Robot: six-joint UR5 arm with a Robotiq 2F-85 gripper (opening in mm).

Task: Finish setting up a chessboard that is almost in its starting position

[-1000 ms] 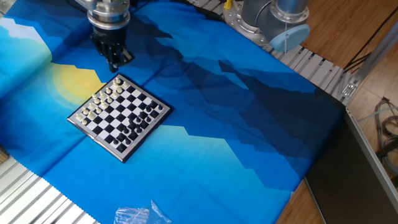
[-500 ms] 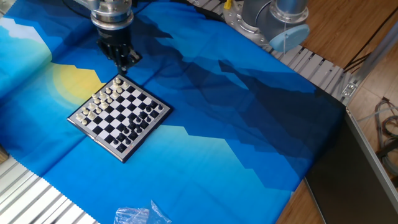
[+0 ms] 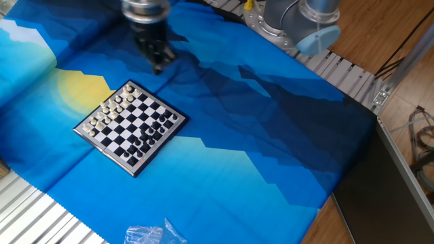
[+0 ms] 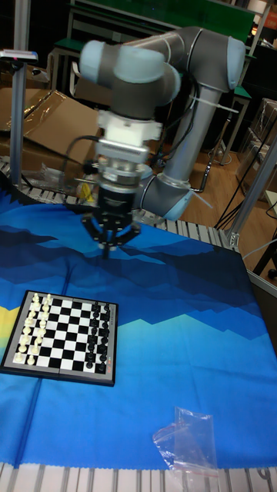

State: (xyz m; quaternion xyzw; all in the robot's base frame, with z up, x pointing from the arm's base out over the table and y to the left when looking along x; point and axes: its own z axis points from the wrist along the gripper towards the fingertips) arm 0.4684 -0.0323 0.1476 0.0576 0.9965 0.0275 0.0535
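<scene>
The chessboard (image 3: 130,127) lies on the blue cloth, with cream pieces along its left side and black pieces along its right side (image 4: 61,336). My gripper (image 3: 157,66) hangs over the cloth beyond the board's far corner, off to the right of it, and is blurred by motion. In the tall fixed view the gripper (image 4: 109,247) points straight down with its fingers drawn together to a point. Anything as small as a chess piece between the tips is too small to make out.
A crumpled clear plastic bag (image 3: 152,234) lies near the front edge of the cloth (image 4: 187,438). The arm's base (image 3: 291,20) stands at the back right. Ribbed metal table edges (image 3: 339,68) border the cloth.
The gripper has moved to the right and slightly farther back, away from the spot just beyond the board's far corner. The board and its pieces look unchanged.
</scene>
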